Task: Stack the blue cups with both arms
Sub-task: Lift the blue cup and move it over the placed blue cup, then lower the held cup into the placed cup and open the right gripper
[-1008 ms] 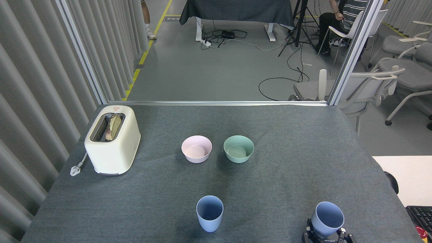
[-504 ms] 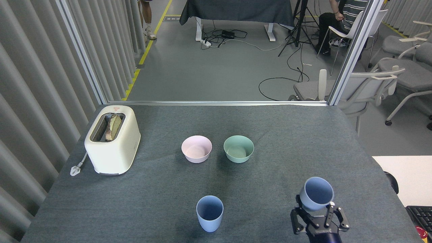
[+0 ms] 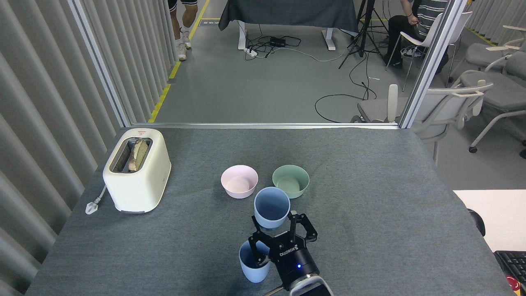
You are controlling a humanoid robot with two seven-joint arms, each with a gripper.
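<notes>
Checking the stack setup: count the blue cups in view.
2. One blue cup is held up in the right hand; the other blue cup stands on the table below it.

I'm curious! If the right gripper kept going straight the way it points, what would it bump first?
Probably the green bowl. The right gripper, holding a blue cup, points that way, though it may pass above it.

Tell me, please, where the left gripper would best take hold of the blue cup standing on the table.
Grip the standing blue cup low on its bare left wall, coming from the left: it stands upright and tapered, and the right gripper with the held cup crowds its right side and rim.
</notes>
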